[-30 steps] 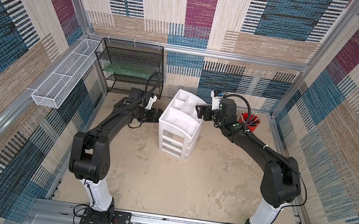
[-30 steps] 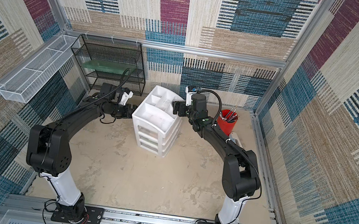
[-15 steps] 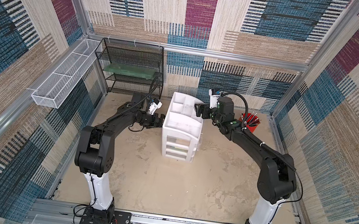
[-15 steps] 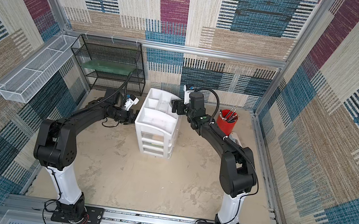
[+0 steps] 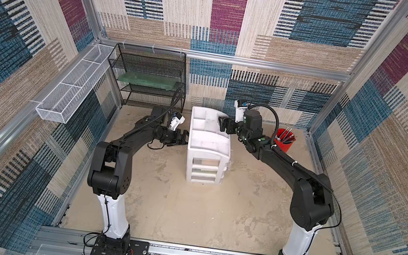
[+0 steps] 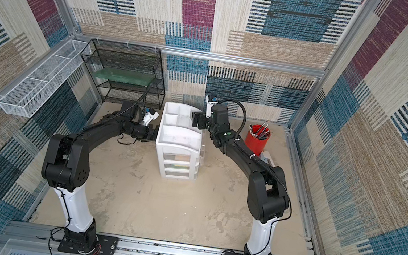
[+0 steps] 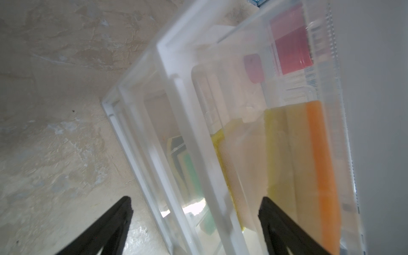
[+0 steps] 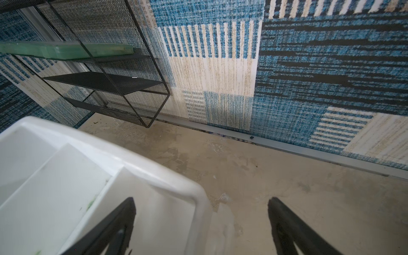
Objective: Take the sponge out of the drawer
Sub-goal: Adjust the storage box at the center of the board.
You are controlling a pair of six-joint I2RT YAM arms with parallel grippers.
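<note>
- Behind the drawer (image 5: 207,145) unit's frosted side, a yellow-and-orange sponge (image 7: 287,165) shows only blurrily.
- Left gripper (image 5: 183,139) and right gripper (image 5: 221,123) both stand spread, grasping nothing.

Even, bright light, soft shadows; both top views sharp, walls bowed at edges; left wrist view blurred, drawer (image 7: 220,132) hazy with glare.
</note>
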